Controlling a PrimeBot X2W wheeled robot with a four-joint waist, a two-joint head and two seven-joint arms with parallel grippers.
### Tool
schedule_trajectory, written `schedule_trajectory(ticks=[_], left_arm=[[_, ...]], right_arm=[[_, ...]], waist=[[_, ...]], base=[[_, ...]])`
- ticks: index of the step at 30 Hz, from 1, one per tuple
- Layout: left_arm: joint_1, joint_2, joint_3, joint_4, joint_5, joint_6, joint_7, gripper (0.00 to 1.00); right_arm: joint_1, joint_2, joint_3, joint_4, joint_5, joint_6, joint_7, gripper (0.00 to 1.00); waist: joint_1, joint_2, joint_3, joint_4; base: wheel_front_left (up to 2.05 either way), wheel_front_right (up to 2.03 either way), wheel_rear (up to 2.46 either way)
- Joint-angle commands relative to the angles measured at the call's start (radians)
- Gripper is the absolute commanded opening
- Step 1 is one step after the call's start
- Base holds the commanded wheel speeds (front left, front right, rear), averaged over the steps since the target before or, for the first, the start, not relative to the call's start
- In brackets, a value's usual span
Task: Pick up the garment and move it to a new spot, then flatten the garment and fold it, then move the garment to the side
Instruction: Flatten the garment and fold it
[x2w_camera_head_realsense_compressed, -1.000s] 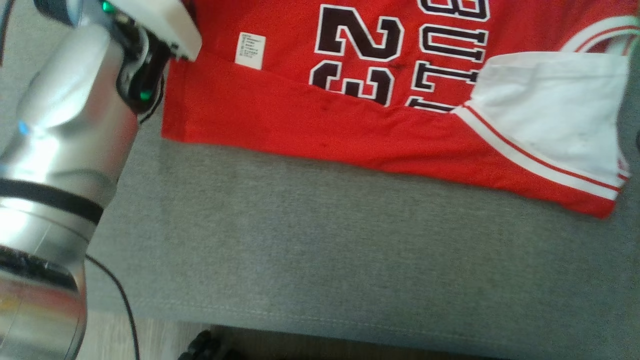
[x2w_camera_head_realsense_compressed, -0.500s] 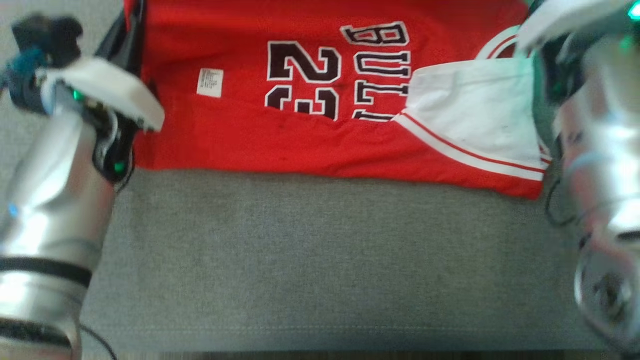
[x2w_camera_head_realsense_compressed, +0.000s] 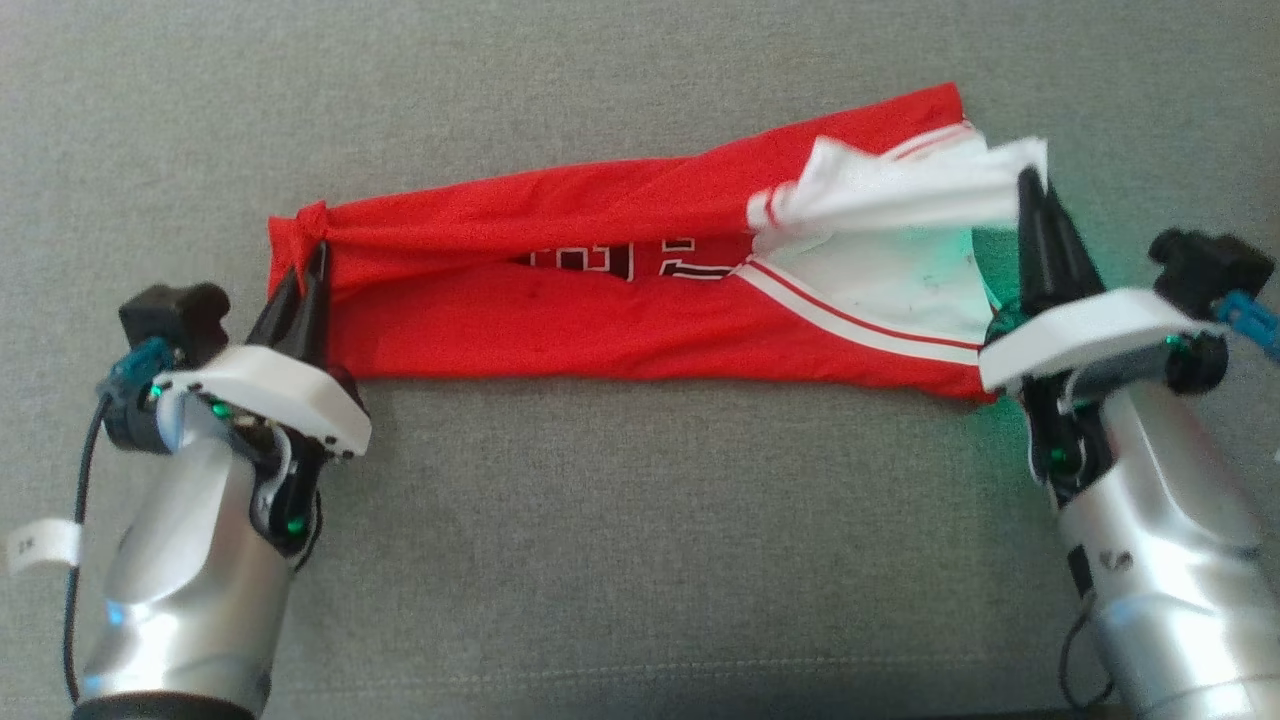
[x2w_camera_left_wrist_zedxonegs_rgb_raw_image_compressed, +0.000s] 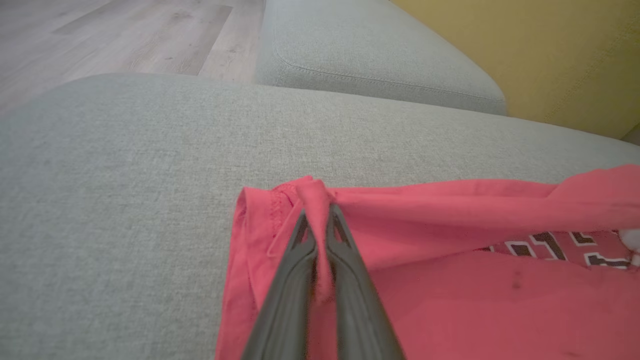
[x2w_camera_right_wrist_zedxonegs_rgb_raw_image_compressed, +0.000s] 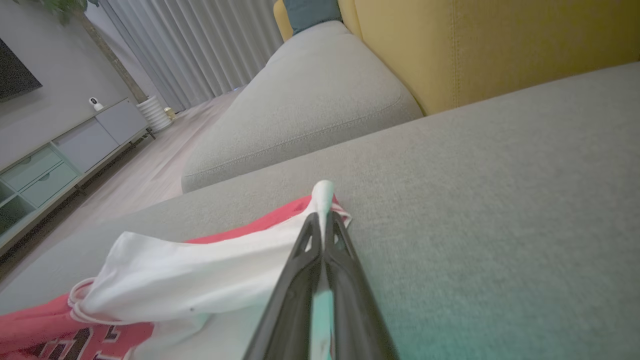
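The garment is a red jersey with a white lining and black lettering, lying as a long narrow band across the grey sofa cushion. Its far layer is lifted and drawn over the near one, leaving a strip of lettering showing. My left gripper is shut on the bunched red corner at the band's left end, seen close in the left wrist view as gripper on garment. My right gripper is shut on the white edge at the right end, seen as gripper on garment.
The grey cushion spreads wide around the garment on all sides. A yellow backrest rises behind it, and a second grey cushion adjoins it. Wood floor, a low cabinet and curtains lie beyond.
The head camera has shifted, so both arms now show fully. The jersey, spread flat with its number showing before, now has its far layer pulled over into a narrow band held at both ends.
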Motion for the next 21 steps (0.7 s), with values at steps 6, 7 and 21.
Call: schedule_trajectory(ticks=[6, 7, 21], left_arm=[[0.037, -0.012, 0.119, -0.033, 0.062, -0.002, -0.006, 0.23], [0.043, -0.018, 0.132, -0.037, 0.072, -0.001, -0.006, 0.70], [0.216, -0.139, 0.305, -0.200, 0.210, 0.079, -0.006, 1.00]], right_arm=[[0.080, 0.007, 0.019, -0.097, 0.029, -0.001, 0.034, 0.00], [0.087, 0.009, 0.017, -0.099, 0.025, -0.001, 0.036, 0.00], [0.088, 0.033, -0.059, -0.002, -0.037, -0.001, 0.050, 1.00]], waist=[[0.0001, -0.0001, -0.014, -0.002], [0.0001, -0.0001, -0.015, -0.001], [0.0001, -0.0001, -0.053, 0.084]], base=[[0.00, 0.00, 0.00], [0.00, 0.00, 0.00], [0.00, 0.00, 0.00]])
